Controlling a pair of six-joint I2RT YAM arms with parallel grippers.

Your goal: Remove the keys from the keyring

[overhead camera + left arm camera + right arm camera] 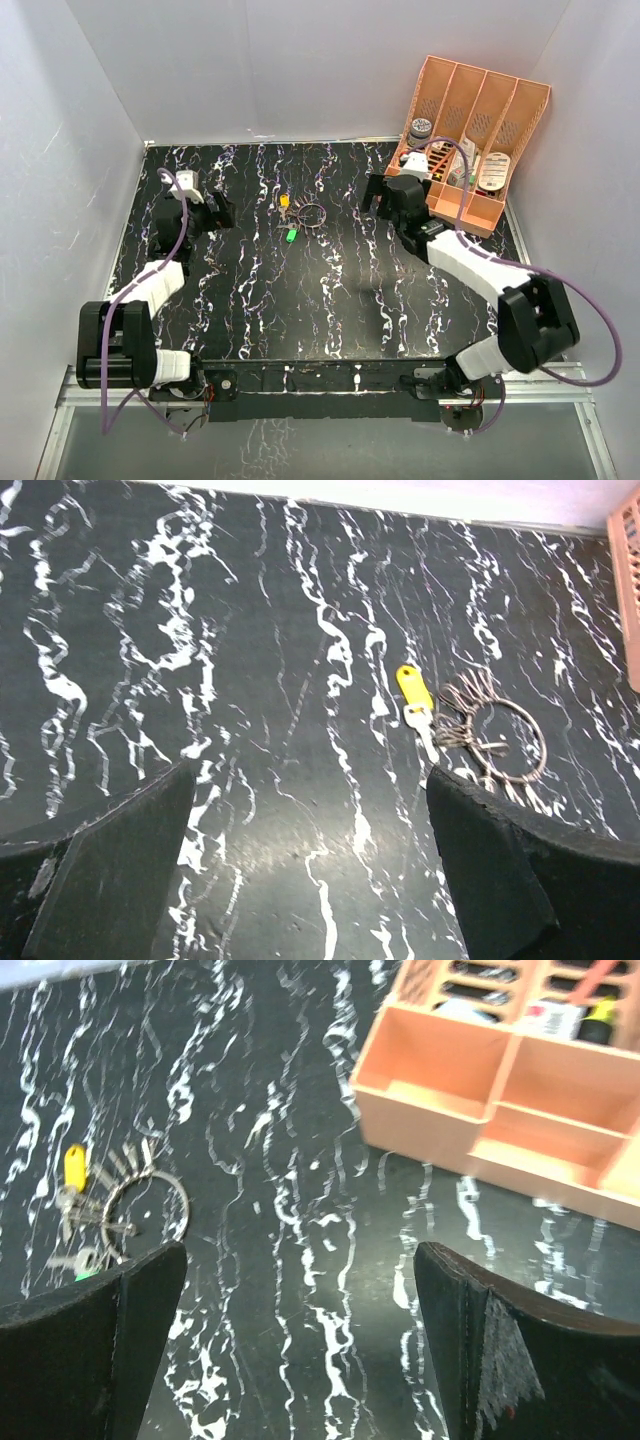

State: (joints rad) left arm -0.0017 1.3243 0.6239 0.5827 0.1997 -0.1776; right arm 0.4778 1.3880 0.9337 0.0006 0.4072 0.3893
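1. Left gripper (218, 212) and right gripper (385, 197), both black and two-fingered, are held wide open; nothing is grasped.
2. Between them, apart from both, the thin silver wire keyring (312, 214) is laid flat on the black white-veined table (330, 290).
3. The yellow-headed key (410, 685) and the green-headed key (291, 236) are seen at its left side.
4. Whether either key is threaded on it cannot be told.

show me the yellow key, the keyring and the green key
yellow key (409, 684), left wrist view, on its plastic head
keyring (543, 746), left wrist view, on the wire's right side
green key (291, 236), top view, on its green head
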